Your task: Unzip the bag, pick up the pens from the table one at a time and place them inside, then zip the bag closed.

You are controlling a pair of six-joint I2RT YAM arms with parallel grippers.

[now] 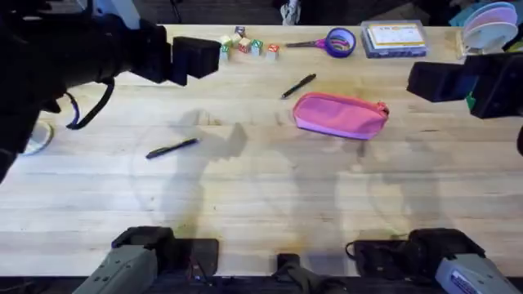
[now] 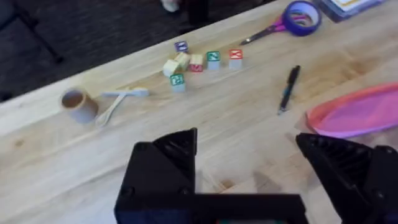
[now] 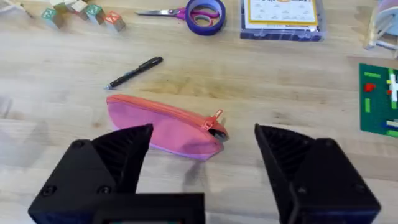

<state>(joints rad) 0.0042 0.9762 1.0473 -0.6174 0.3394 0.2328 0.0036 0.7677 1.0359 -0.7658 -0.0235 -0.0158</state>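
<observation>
My left gripper (image 2: 245, 162) hangs above the table (image 1: 261, 204) with its jaws spread wide and nothing between them. My right gripper (image 3: 202, 155) is released too, its two black fingers (image 3: 121, 149) standing well apart over bare wood, to the right of the bag (image 3: 165, 127).

From overhead, my left gripper (image 1: 196, 59) is raised over the far left of the table and my right gripper (image 1: 437, 82) over the far right.

The bag (image 1: 339, 114) lies flat on its side, right of centre toward the far half. Its zipper looks drawn shut, with the pull (image 3: 216, 118) sitting at its right end. One pen (image 1: 298, 86) lies aslant just beyond the bag's left end, near it but not touching. The other pen (image 1: 172, 148) lies well apart, out on the left half of the table, also aslant.

Along the far edge sit a cluster of small lettered blocks (image 1: 245, 45), purple-handled scissors (image 1: 327, 41) next to a purple tape roll (image 3: 205, 14), and a clear box with a yellow label (image 1: 395, 38). In my left wrist view a small brown roll (image 2: 78, 102) and a white spoon (image 2: 121, 99) lie left of the blocks. A green brick plate (image 3: 378, 99) sits at the right edge.
</observation>
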